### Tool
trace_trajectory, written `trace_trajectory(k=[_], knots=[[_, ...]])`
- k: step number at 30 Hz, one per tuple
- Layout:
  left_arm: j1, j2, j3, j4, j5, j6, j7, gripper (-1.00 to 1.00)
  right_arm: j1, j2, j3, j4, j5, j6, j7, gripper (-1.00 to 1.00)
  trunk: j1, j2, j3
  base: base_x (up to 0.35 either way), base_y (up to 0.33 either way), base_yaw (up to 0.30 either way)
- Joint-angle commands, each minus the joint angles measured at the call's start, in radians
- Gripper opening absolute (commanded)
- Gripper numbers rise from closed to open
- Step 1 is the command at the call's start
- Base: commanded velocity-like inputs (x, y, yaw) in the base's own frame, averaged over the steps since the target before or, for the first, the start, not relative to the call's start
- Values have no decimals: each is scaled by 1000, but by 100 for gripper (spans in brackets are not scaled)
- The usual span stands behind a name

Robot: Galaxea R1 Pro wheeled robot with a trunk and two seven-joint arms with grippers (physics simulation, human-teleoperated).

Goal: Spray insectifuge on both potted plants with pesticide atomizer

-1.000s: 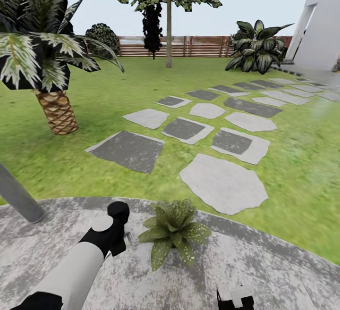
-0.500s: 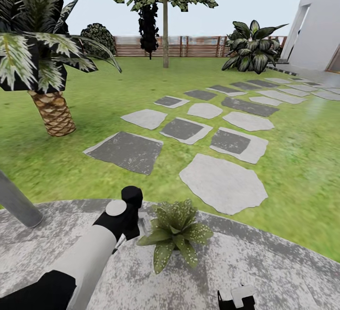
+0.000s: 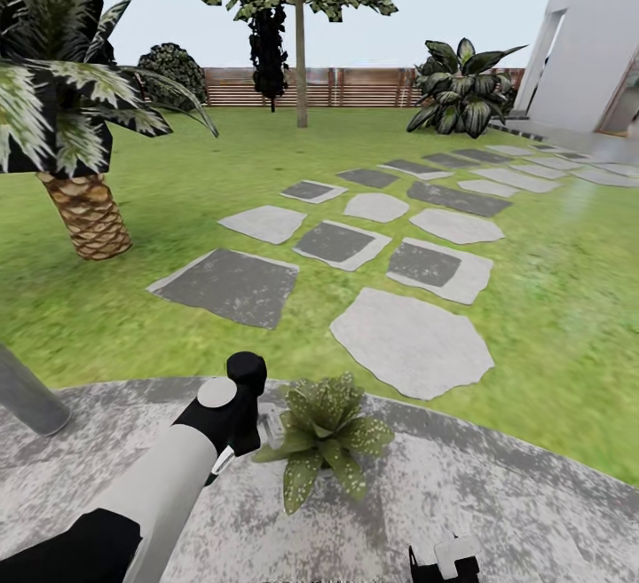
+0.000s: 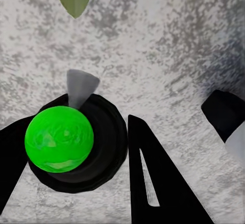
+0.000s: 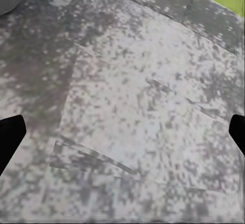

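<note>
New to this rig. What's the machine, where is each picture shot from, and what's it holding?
These are simulator renders of a wheeled robot with two arms. The wide picture is from its head camera, looking down over a grey patio towards lawn and stepping stones. One potted plant stands on the patio. The other two pictures come from cameras at each wrist, looking along the fingers. The left hand appears closed on the pesticide atomizer, seen end-on as a green top over a dark base. The right hand is open, over bare paving.
</note>
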Motion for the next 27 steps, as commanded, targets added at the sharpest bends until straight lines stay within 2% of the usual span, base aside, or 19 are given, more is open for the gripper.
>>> trace_trajectory(k=[1,6,14,19,23,25,27], knots=[[0,0,-2,-1,-7,11,-8,-100,-1,0,6,1,7,0,-10,100,0,0,-1,-160,150,-280],[-2,0,-1,0,-9,11,-5,-100,-1,0,6,1,7,0,-10,100,0,0,-1,-46,266,-281],[1,-1,0,0,-8,12,-5,-100,-1,0,6,1,7,0,-10,100,0,0,-1,171,262,-145],[18,8,-11,4,-9,10,0,-100,-1,1,6,1,7,0,-10,100,0,0,-1,29,27,-4],[78,12,-15,-7,-7,9,2,-100,-1,2,6,1,7,0,-10,100,0,0,-1,1,1,0],[77,5,-13,-11,-6,8,2,-100,-1,2,6,1,8,0,-10,100,0,0,-1,0,0,0],[73,-12,-12,-18,-3,9,1,-100,-1,2,6,1,8,0,-10,100,0,0,-1,0,0,0]])
